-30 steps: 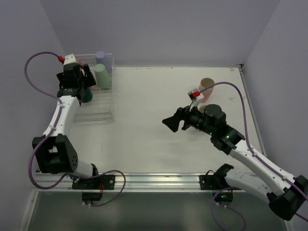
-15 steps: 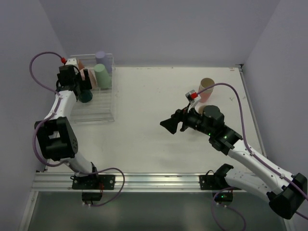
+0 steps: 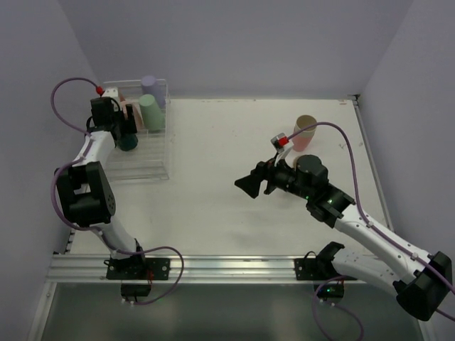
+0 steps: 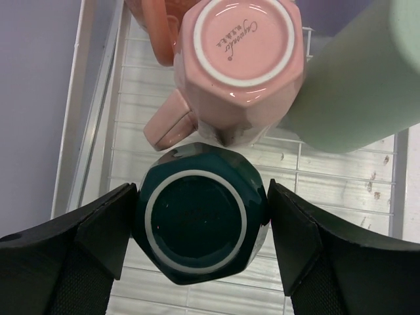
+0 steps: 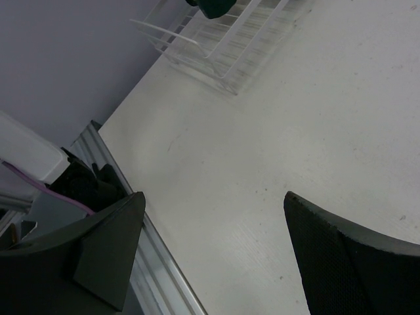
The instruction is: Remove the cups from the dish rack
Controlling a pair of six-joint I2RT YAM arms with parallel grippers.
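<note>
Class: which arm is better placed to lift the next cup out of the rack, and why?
The left. Its hand already straddles the upturned dark green mug in the dish rack. The right hand hangs open over bare table, away from the rack.

a robot test cell in a lab, not a kitchen: plain pale lavender walls (image 3: 234,42) box in a bare white table (image 3: 234,177), two arms bolted to an aluminium rail (image 3: 213,266) at its near edge, cables (image 3: 64,106) looping loose.
</note>
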